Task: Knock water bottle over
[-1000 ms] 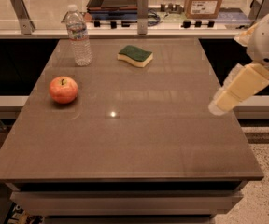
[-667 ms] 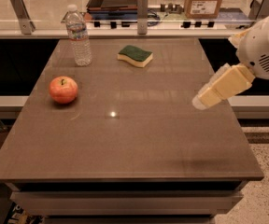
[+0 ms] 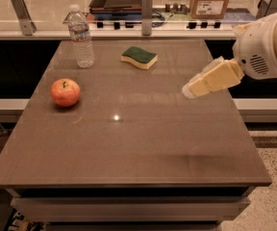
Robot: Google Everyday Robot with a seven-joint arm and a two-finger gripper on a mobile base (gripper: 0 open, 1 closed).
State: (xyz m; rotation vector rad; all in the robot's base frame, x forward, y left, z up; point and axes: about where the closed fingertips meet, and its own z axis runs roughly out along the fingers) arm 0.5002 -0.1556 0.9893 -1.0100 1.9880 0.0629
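Observation:
The water bottle (image 3: pixel 81 36) stands upright near the table's far left corner: clear ribbed plastic, white cap, pale label band. My gripper (image 3: pixel 190 89) hangs over the right side of the table, its pale yellow tip pointing left. It is well to the right of the bottle and somewhat nearer the camera. It holds nothing that I can see.
A red apple (image 3: pixel 65 92) sits on the brown table (image 3: pixel 129 148) in front of the bottle. A green and yellow sponge (image 3: pixel 139 57) lies at the far middle. Behind the table runs a counter with posts, a tray and a cardboard box (image 3: pixel 211 0).
My gripper has moved left and farther in over the table, from near the right edge toward the middle right. The bottle, apple and sponge have not moved.

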